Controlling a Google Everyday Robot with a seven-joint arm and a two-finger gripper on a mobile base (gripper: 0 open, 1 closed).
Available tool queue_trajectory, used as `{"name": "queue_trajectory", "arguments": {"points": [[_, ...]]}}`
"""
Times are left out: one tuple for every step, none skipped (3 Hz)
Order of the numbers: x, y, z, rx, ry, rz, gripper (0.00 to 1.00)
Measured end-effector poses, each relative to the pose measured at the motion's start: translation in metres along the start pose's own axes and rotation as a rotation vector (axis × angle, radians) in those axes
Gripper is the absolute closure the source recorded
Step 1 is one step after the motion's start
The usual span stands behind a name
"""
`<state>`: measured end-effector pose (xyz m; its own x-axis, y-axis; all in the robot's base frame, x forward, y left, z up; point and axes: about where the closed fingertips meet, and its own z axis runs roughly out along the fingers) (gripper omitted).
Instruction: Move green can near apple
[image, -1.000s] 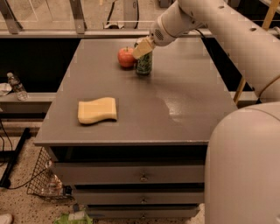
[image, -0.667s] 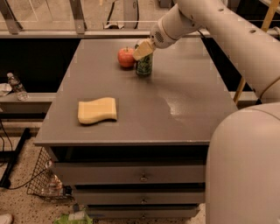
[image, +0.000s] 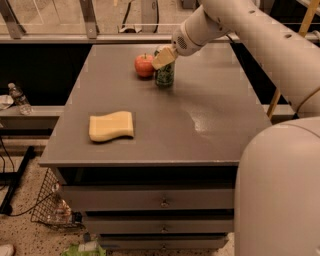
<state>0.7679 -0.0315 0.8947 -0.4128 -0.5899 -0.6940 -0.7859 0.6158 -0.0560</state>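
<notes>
The green can stands upright on the grey table at its far middle, just right of the red apple, with a narrow gap between them. My gripper reaches in from the upper right and is opening at the can's top. One tan finger lies across the front of the can's rim and hides the silver top. The other finger is hidden behind the can.
A yellow sponge lies on the table's left front part. The table has drawers below. A water bottle stands on a ledge at the left. A wire basket sits on the floor. My white arm and base fill the right.
The gripper and the can have sunk very slightly toward the table beside the apple. The apple and the sponge have not moved.
</notes>
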Motion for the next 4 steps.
{"name": "queue_trajectory", "arguments": {"points": [[0.000,0.000,0.000,0.000,0.000,0.000,0.38],[0.000,0.000,0.000,0.000,0.000,0.000,0.14],[0.005,0.001,-0.018,0.024,-0.018,-0.001,0.00],[0.013,0.001,-0.053,0.076,-0.054,-0.002,0.00]]}}
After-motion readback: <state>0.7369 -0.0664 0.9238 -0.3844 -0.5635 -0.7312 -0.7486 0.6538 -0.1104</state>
